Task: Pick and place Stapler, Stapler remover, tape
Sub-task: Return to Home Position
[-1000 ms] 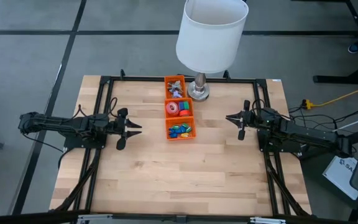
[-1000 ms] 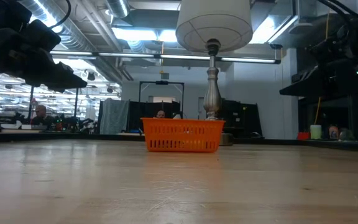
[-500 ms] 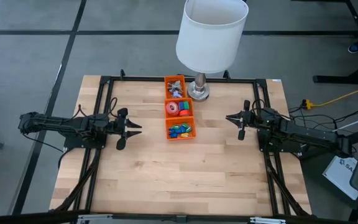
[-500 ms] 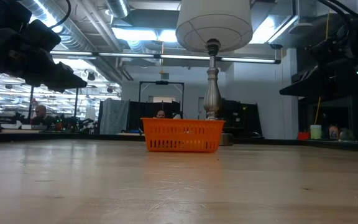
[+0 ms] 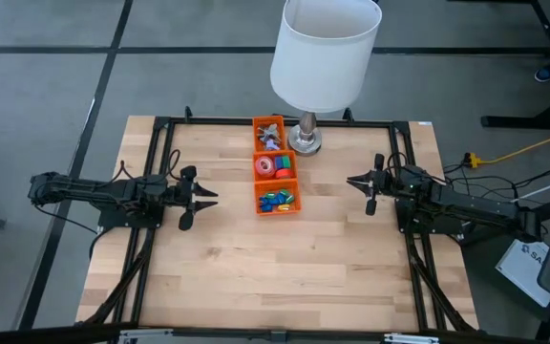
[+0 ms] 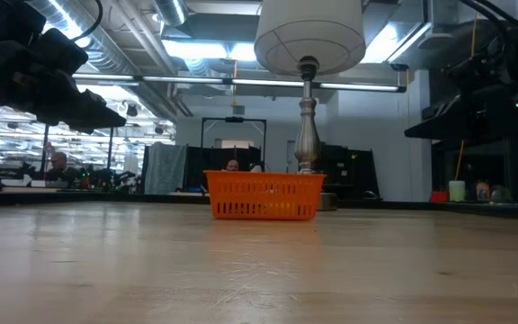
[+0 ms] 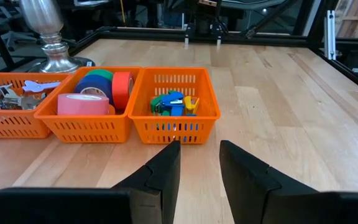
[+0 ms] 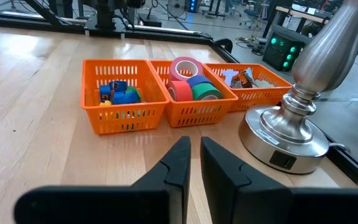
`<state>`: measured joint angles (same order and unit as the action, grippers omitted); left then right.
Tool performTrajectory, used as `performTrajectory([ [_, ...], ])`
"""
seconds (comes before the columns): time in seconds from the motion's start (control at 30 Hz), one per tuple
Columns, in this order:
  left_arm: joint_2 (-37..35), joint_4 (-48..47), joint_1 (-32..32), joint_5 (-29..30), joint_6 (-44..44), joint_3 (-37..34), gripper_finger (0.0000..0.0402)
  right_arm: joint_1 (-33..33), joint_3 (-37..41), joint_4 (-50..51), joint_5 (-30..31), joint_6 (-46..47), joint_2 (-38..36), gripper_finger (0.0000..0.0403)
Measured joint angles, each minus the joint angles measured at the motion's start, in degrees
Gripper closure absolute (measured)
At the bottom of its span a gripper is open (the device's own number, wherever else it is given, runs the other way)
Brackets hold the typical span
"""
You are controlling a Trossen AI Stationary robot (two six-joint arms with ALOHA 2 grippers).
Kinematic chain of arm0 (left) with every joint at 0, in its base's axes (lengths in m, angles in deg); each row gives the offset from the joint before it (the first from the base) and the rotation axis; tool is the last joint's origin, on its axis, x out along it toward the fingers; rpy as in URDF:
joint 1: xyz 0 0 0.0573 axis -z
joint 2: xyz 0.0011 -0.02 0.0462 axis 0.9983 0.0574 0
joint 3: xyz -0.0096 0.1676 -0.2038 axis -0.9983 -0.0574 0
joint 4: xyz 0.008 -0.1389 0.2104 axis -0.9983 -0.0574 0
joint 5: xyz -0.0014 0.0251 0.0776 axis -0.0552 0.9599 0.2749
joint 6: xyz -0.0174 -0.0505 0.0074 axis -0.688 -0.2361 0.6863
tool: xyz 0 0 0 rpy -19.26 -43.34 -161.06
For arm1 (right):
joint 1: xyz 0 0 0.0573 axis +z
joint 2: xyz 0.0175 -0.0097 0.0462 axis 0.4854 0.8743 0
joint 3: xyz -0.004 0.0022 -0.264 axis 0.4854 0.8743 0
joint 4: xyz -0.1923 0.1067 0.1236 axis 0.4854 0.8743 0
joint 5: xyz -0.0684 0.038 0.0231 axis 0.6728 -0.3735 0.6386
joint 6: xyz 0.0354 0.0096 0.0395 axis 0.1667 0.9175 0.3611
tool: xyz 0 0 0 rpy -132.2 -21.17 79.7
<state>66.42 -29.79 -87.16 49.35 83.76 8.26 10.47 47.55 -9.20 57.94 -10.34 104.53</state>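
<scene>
Three orange baskets stand in a row at the table's middle (image 5: 275, 168). The middle one holds the tape rolls: pink (image 7: 82, 103), blue (image 7: 95, 81), red (image 7: 122, 87) and green (image 8: 207, 92). The far basket (image 5: 268, 135) holds small metal pieces (image 8: 244, 78). The near basket (image 5: 276, 201) holds tiny blue, yellow and green staplers (image 7: 174, 104). My left gripper (image 5: 214, 196) hovers left of the baskets, open with a narrow gap (image 7: 199, 149). My right gripper (image 5: 350, 180) hovers to their right, its fingers nearly together (image 8: 194, 144). Both point at the baskets and hold nothing.
A lamp with a silver base (image 5: 306, 139) and a white shade (image 5: 325, 48) stands just right of the far basket, close to my right gripper's path (image 8: 288, 134). A black frame (image 5: 160, 124) borders the table. Bare wood lies toward the near edge (image 5: 275, 277).
</scene>
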Motion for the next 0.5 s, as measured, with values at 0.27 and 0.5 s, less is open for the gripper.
performTrajectory([
  [0.27,0.0,0.0,0.0,0.0,0.0,0.0,0.0295,0.0,0.0,0.0,0.0,0.0,0.0,0.0361],
  [0.5,0.0,0.0,0.0,0.0,0.0,0.0,0.0293,0.0,0.0,0.0,0.0,0.0,0.0,0.0361],
])
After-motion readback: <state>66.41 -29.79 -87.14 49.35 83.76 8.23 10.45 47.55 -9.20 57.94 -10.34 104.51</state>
